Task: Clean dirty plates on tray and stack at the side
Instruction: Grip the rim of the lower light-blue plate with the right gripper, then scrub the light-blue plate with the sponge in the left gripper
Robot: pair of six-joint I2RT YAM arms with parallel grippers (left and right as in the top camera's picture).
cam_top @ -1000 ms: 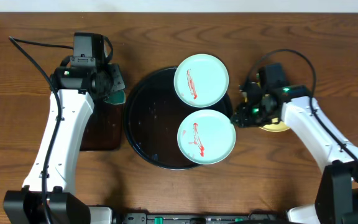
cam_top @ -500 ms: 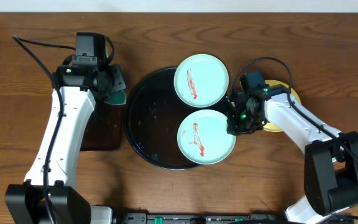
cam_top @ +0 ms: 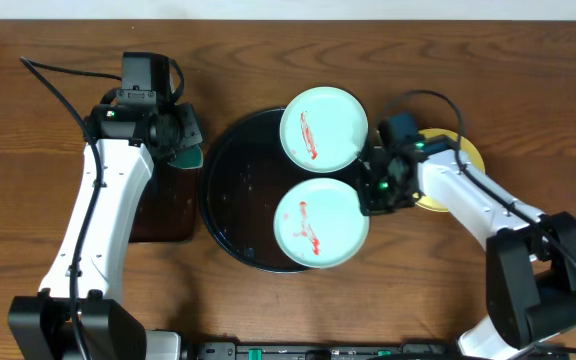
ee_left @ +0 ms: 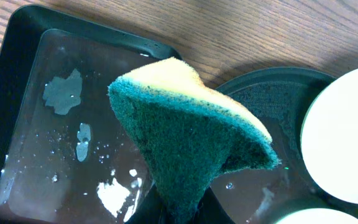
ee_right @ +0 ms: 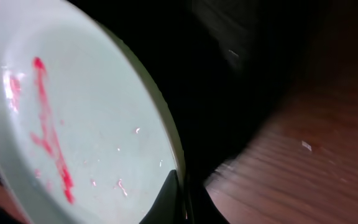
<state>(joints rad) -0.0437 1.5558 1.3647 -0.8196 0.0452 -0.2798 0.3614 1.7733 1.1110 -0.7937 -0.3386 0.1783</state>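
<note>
On the glossy black tray (cam_top: pixel 233 200), a round, red-streaked aqua plate (cam_top: pixel 320 222) is being pinched by its rim in the right end effector (cam_top: pixel 373 192); a coarse teal sponge (ee_left: pixel 191 143) is being clamped in the left end effector (cam_top: pixel 185 140).

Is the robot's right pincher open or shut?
Shut. The right gripper pinches the rim of the near aqua plate, and the wrist view shows no gap between its fingers.

Right gripper (cam_top: pixel 371 192) fingers close on the rim of the lower aqua plate (cam_top: pixel 320 222). The upper aqua plate (cam_top: pixel 323 128) crowds just beside them, with the yellow plate (cam_top: pixel 465 158) behind. Beyond the gripped plate, bare round tray (cam_top: pixel 238 200) floor lies open. The sponge (ee_left: pixel 191 137) fills the left gripper (cam_top: pixel 183 140) fingers, with the rectangular tray (ee_left: pixel 23 124) beneath.
</note>
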